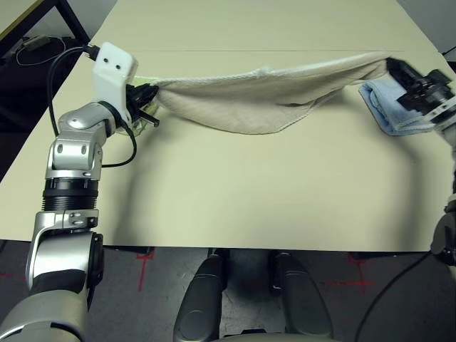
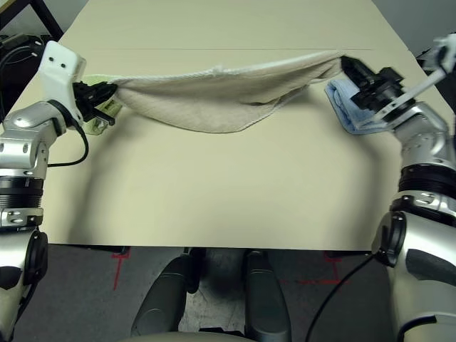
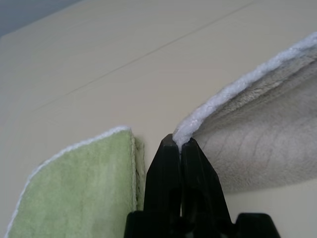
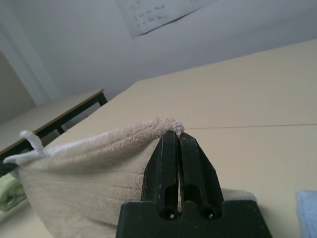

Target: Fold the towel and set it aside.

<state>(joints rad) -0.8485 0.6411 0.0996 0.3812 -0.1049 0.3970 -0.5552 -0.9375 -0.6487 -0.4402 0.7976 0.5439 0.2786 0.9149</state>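
Where the scene is seen from the head camera, the towel (image 1: 256, 100) is held stretched between the two arms above the tabletop (image 1: 235, 192), its middle sagging in a shallow curve toward the surface (whether the lowest fold touches cannot be told). One end is pinched by the left end effector (image 1: 146, 96), the other by the right end effector (image 2: 347, 65). A light blue folded towel (image 2: 342, 107) is seen lying just beside the right end effector, and a sliver of a light green folded towel (image 2: 96, 82) behind the left one. In the left wrist view, the black fingers (image 3: 166, 183) are pressed together on the towel's white stitched edge, with the green towel lying flat beside them. In the right wrist view, the fingers (image 4: 198, 173) are likewise clamped on a towel corner, a small white loop (image 4: 32, 139) is seen standing up along the far edge, and another table is visible behind.
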